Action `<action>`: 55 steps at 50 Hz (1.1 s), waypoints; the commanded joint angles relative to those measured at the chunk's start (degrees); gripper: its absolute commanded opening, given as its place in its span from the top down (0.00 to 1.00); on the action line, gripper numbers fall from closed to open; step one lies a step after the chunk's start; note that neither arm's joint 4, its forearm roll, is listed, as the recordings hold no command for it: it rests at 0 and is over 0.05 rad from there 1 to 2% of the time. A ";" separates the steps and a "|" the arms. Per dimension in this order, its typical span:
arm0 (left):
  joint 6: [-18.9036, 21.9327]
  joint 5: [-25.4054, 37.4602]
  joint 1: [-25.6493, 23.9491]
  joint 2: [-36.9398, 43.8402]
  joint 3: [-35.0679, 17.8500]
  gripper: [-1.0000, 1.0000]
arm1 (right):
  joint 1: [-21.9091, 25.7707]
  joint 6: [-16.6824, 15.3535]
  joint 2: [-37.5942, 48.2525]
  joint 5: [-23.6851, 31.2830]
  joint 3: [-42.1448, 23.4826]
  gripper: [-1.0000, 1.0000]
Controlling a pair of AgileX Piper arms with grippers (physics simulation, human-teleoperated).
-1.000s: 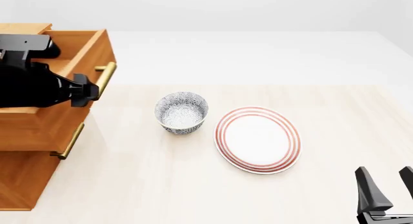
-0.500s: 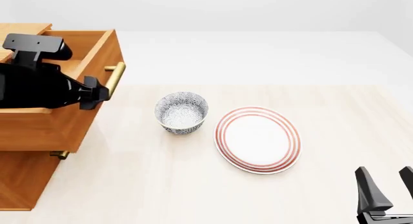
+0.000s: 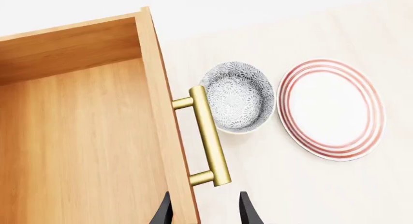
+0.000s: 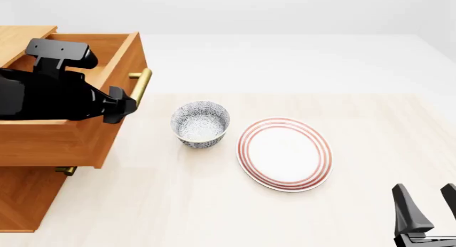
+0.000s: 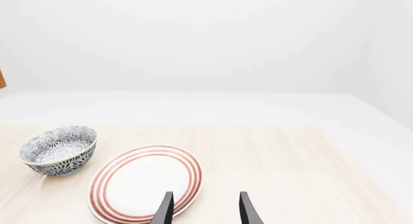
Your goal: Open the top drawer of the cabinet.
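Note:
The cabinet [image 4: 25, 199] stands at the table's left edge. Its top drawer [image 4: 64, 140] is pulled well out to the right, and its inside [image 3: 77, 137] holds nothing. The brass bar handle [image 4: 140, 86] [image 3: 210, 137] sits on the drawer front. My left gripper [image 4: 121, 109] [image 3: 204, 212] hangs over the near end of that front. It is open, one finger on the drawer side of the front panel and one on the handle side. My right gripper [image 4: 425, 187] [image 5: 204, 204] is open near the front right corner, holding nothing.
A patterned bowl [image 4: 200, 124] [image 3: 237, 97] [image 5: 58, 150] sits just right of the drawer front, and a red-ringed plate [image 4: 285, 153] [image 3: 331, 109] [image 5: 145, 183] lies beside it. A lower drawer's brass handle [image 4: 65, 170] peeks out under the top drawer.
The top drawer has slid further out to the right, and my left arm moved right with it. The lower handle is now mostly covered. The right arm has not moved.

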 commanded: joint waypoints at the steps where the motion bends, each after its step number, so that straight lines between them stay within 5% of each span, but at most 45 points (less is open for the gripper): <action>1: -0.75 -0.28 -3.66 1.35 -0.29 0.00 | 0.00 0.00 0.00 0.00 0.00 0.00; 31: 0.04 0.06 -7.26 1.91 -0.88 0.00 | 0.01 0.01 0.00 0.00 0.00 0.00; 55: 1.51 6.70 -4.46 0.34 -8.44 0.00 | 0.00 -0.01 0.00 0.00 0.00 0.00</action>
